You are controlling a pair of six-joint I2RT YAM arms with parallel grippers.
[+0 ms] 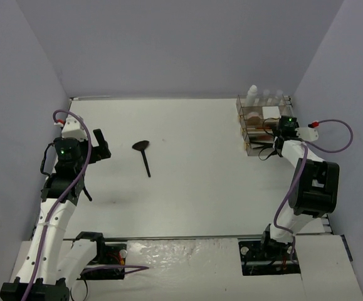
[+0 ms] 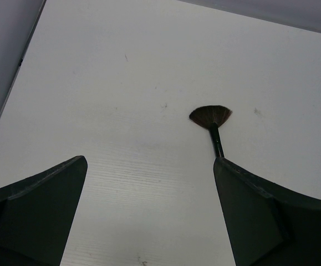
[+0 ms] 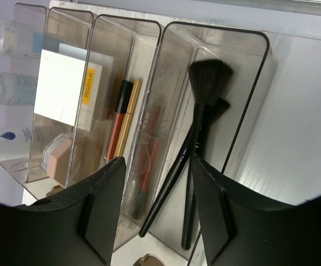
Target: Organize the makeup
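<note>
Black fan brush [image 1: 145, 153] on table [image 1: 200, 188], left fingers [image 2: 32, 216] spread wide; right fingers [image 3: 102, 210] parted above organizer [image 3: 221, 29]

There are three brushes in all: one fan brush [image 1: 145, 153] loose and two black brushes [image 3: 209, 77] in the one clear organizer [image 3: 243, 61]. Two clear bottles [image 3: 2, 88] and one white bottle show, plus two pencils, one red pencil [image 3: 115, 136] and one tan pencil [image 3: 130, 108]. One round pink compact [image 3: 57, 156] shows; the white square pads [image 3: 60, 86] cannot be counted.
</note>
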